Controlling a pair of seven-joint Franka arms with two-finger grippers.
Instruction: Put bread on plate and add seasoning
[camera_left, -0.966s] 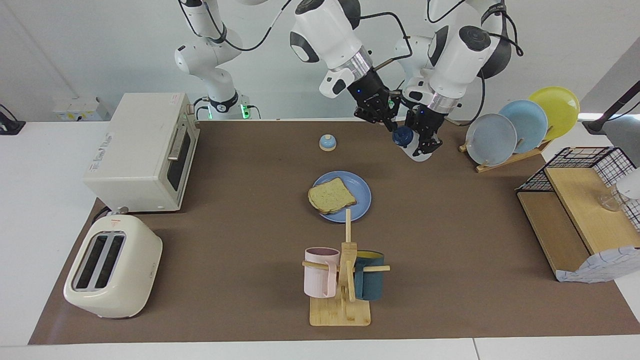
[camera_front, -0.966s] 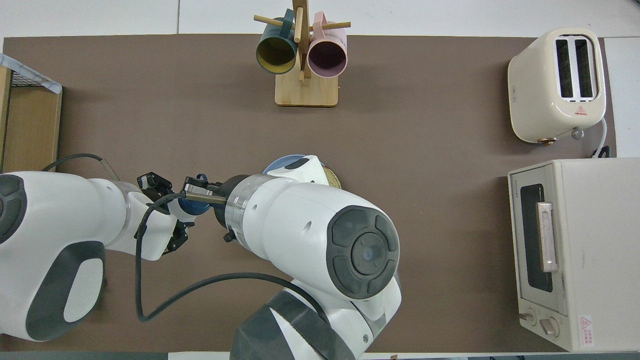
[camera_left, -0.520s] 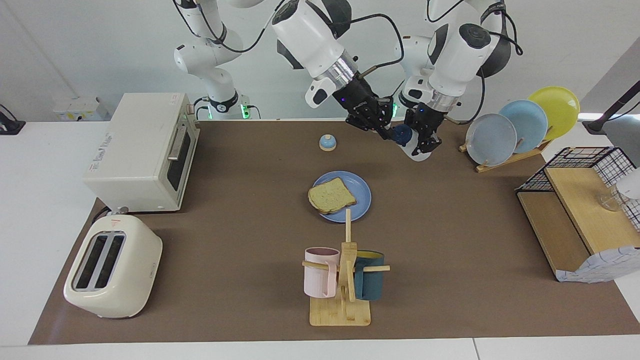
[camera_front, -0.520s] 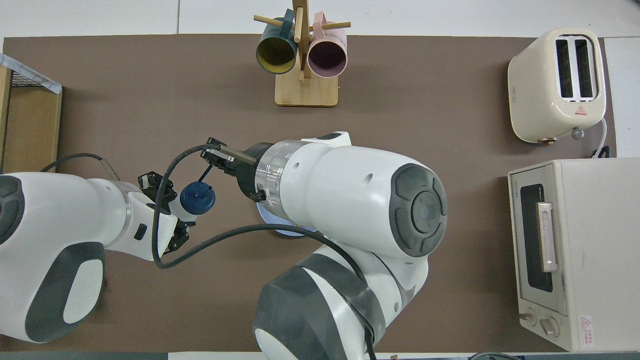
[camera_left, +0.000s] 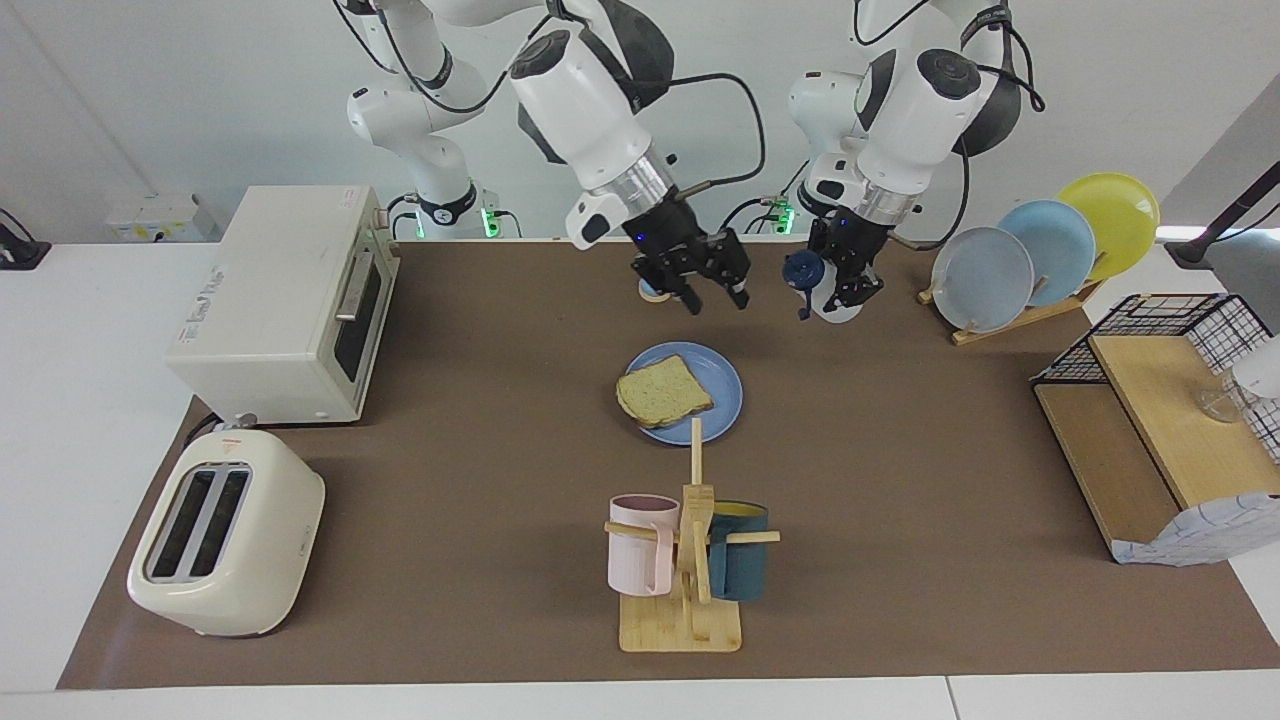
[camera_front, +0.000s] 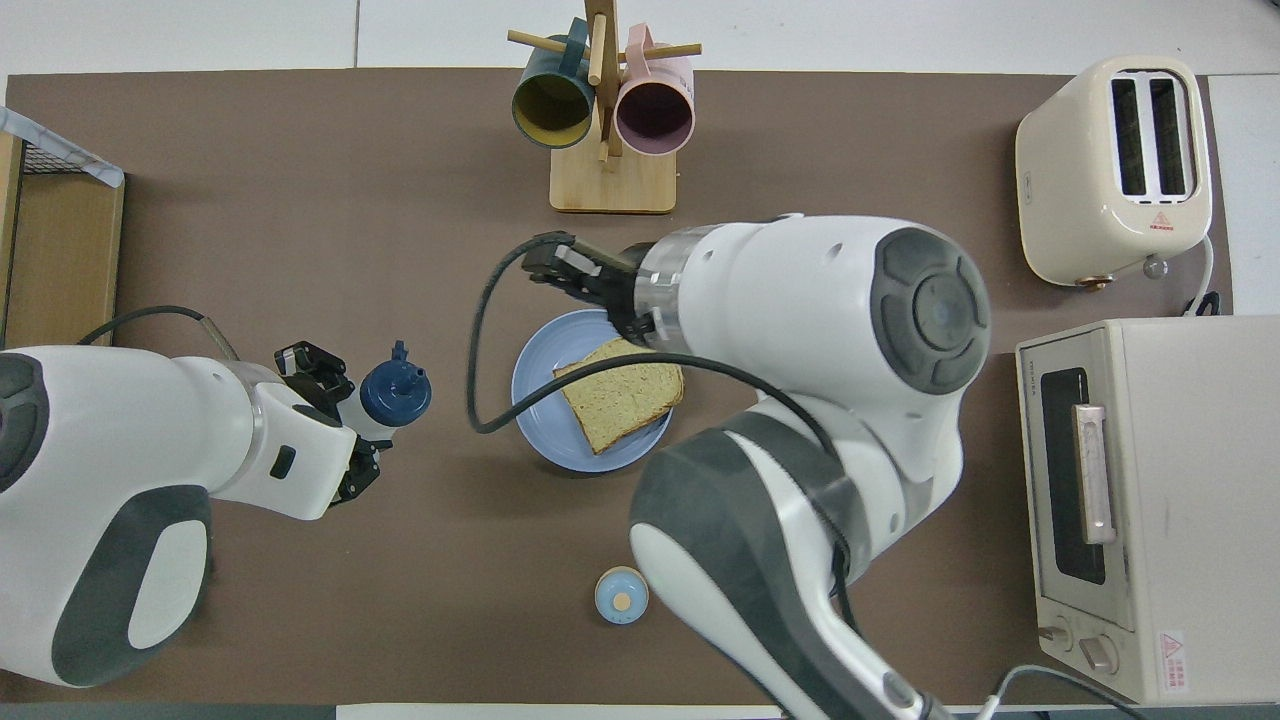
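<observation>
Left pincer (camera_left: 842, 290) round white, navy-capped seasoning (camera_left: 808, 272)

A brown mat (camera_left: 900, 480) covered my white table (camera_left: 80, 400), and the blue plate (camera_left: 722, 385) lay flat near its middle, with a small blue-domed bell (camera_front: 621, 595) nearer to me. A wooden mug stand (camera_left: 680, 625) stood farther out than the plate. At my right arm's end sat a cream toaster oven (camera_left: 285, 300) and a cream toaster (camera_left: 225, 535), while at my left arm's end stood a wooden plate rack (camera_left: 1010, 322) and a wooden shelf unit (camera_left: 1150, 450).
</observation>
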